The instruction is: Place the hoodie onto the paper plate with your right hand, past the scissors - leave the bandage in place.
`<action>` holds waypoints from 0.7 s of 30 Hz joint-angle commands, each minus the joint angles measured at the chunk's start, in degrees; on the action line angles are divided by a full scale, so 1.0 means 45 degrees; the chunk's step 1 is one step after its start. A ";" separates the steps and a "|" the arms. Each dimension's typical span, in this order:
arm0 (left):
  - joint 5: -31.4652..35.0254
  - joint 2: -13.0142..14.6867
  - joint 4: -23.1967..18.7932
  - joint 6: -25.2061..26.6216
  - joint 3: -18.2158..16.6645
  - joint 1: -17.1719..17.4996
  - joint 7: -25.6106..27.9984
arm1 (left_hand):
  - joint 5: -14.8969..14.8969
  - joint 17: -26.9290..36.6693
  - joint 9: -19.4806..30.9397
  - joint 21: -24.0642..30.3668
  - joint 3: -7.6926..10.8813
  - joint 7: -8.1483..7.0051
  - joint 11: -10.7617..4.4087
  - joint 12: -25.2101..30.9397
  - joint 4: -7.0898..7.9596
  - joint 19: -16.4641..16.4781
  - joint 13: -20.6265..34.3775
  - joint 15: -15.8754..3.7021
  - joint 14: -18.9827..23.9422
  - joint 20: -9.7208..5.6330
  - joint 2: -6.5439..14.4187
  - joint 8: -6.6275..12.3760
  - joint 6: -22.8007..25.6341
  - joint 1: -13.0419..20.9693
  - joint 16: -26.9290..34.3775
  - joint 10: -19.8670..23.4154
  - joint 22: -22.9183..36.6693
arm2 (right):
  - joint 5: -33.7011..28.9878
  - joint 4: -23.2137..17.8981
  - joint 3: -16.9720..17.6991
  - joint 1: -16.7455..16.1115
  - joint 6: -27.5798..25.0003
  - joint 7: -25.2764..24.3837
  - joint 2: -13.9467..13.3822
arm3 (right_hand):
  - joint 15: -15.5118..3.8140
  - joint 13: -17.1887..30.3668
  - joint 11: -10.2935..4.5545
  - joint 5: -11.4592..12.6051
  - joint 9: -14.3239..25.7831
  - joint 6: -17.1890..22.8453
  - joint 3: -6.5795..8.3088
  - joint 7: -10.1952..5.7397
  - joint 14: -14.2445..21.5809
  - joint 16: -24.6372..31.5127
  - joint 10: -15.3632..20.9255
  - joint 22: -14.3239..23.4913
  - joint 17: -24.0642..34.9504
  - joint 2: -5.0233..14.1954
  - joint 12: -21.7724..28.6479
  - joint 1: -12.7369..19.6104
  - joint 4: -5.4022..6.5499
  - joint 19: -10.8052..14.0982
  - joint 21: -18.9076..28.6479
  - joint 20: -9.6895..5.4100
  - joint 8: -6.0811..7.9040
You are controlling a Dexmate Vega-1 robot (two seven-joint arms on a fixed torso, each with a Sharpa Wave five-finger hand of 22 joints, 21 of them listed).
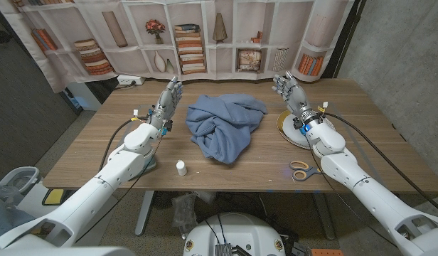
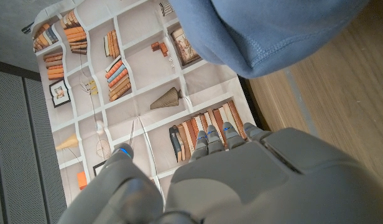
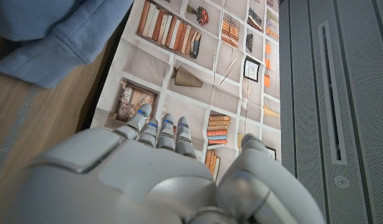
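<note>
Right now the hoodie lies crumpled in a soft blue heap mid-table, between the two raised hands and just inward of the right hand. It looks limp and light; as a judgement, it will sag and trail when lifted, so a deep grasp into the bunched folds near the middle of the heap should gather more cloth than a pinch at a loose edge. The right hand is open, fingers spread and pointing up, holding nothing. The paper plate sits just beneath and behind that hand's wrist, partly covered by the arm. The scissors lie further back along the right forearm, toward the robot. The left hand is likewise open and empty on the hoodie's far side. A small white bottle stands near the table's front edge; no bandage can be made out.
</note>
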 commanded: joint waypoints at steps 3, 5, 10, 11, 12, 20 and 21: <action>0.0058 -0.0011 0.0321 0.0032 0.0101 -0.0278 -0.0302 | 0.0074 0.0025 0.0018 0.0091 -0.0040 0.0030 -0.0018 -0.0064 -0.0018 0.0283 0.0040 0.0013 -0.0201 -0.1319 0.0027 -0.0044 0.0036 0.0211 -0.0033 -0.0211 0.0066 | -0.0220 0.0129 -0.0261 0.0305 0.0072 0.0202 0.0127 | 0.0034 0.0034 0.0005 0.0008 0.0030 0.0072 0.0021 -0.0011 0.0129 0.0029 0.0142 0.0021 0.0073 0.0050 0.0040 0.0182 -0.0102 0.0139 -0.0061 -0.0206 0.0031; 0.0056 -0.0027 0.0399 0.0027 0.0127 -0.0348 -0.0375 | 0.0076 0.0025 0.0018 0.0098 -0.0047 0.0040 -0.0036 -0.0070 -0.0023 0.0311 0.0040 0.0018 -0.0243 -0.1286 0.0031 -0.0054 0.0012 0.0221 -0.0046 -0.0237 0.0067 | -0.0237 0.0129 -0.0282 0.0319 0.0075 0.0220 0.0127 | 0.0018 0.0034 -0.0009 0.0005 0.0030 0.0061 0.0023 -0.0032 0.0131 0.0023 0.0123 0.0022 0.0074 0.0060 0.0027 0.0194 -0.0110 0.0147 -0.0079 -0.0207 0.0021; 0.0093 -0.0003 0.0472 0.0052 0.0170 -0.0466 -0.0477 | 0.0081 0.0026 0.0019 0.0100 -0.0061 0.0019 -0.0008 -0.0091 -0.0036 0.0342 0.0040 0.0032 -0.0286 -0.1197 0.0043 -0.0081 -0.0058 0.0247 -0.0050 -0.0319 0.0068 | -0.0347 0.0015 -0.0332 0.0316 0.0113 0.0200 0.0109 | 0.0015 0.0034 -0.0024 -0.0002 0.0031 0.0049 0.0026 -0.0066 0.0124 0.0010 0.0114 0.0022 0.0074 0.0075 0.0015 0.0216 -0.0126 0.0163 -0.0112 -0.0212 0.0009; 0.0092 0.0000 0.0481 0.0061 0.0175 -0.0480 -0.0491 | 0.0082 0.0026 0.0019 0.0107 -0.0064 0.0026 -0.0025 -0.0088 -0.0038 0.0364 0.0040 0.0033 -0.0280 -0.1171 0.0046 -0.0079 -0.0055 0.0253 -0.0046 -0.0315 0.0068 | -0.0374 -0.0010 -0.0341 0.0312 0.0125 0.0179 0.0113 | 0.0015 0.0035 -0.0027 -0.0003 0.0031 0.0048 0.0027 -0.0064 0.0122 0.0008 0.0108 0.0023 0.0074 0.0077 0.0012 0.0219 -0.0128 0.0164 -0.0115 -0.0212 0.0008; 0.0092 0.0002 0.0496 0.0056 0.0180 -0.0493 -0.0514 | 0.0084 0.0026 0.0019 0.0117 -0.0067 0.0015 -0.0030 -0.0082 -0.0042 0.0399 0.0040 0.0021 -0.0282 -0.1199 0.0050 -0.0079 -0.0055 0.0261 -0.0043 -0.0308 0.0069 | -0.0448 -0.0032 -0.0363 0.0318 0.0164 0.0181 0.0095 | 0.0023 0.0035 -0.0027 -0.0004 0.0031 0.0050 0.0028 -0.0069 0.0119 0.0005 0.0106 0.0023 0.0074 0.0080 0.0010 0.0224 -0.0131 0.0163 -0.0123 -0.0213 0.0007; 0.0035 0.0008 0.0618 -0.0007 0.0201 -0.0524 -0.0704 | 0.0091 0.0025 0.0020 0.0141 -0.0085 0.0000 -0.0054 -0.0055 -0.0062 0.0505 0.0040 -0.0034 -0.0239 -0.1278 0.0068 -0.0057 -0.0002 0.0304 -0.0017 -0.0271 0.0070 | -0.0869 -0.0261 -0.0496 0.0320 0.0262 -0.0005 0.0052 | 0.0003 0.0035 -0.0183 -0.0020 0.0032 0.0034 0.0043 -0.0124 0.0138 -0.0009 0.0083 0.0024 0.0072 0.0121 -0.0016 0.0293 -0.0177 0.0190 -0.0197 -0.0225 -0.0013; 0.0034 0.0023 0.0618 -0.0012 0.0197 -0.0523 -0.0723 | 0.0091 0.0025 0.0020 0.0141 -0.0086 0.0005 -0.0056 -0.0055 -0.0062 0.0507 0.0040 -0.0033 -0.0237 -0.1275 0.0069 -0.0057 -0.0002 0.0306 -0.0016 -0.0274 0.0070 | -0.0912 -0.0266 -0.0513 0.0326 0.0299 -0.0011 0.0059 | -0.0010 0.0034 -0.0214 -0.0023 0.0032 0.0033 0.0044 -0.0127 0.0149 -0.0007 0.0099 0.0024 0.0071 0.0124 -0.0013 0.0302 -0.0183 0.0191 -0.0207 -0.0234 -0.0015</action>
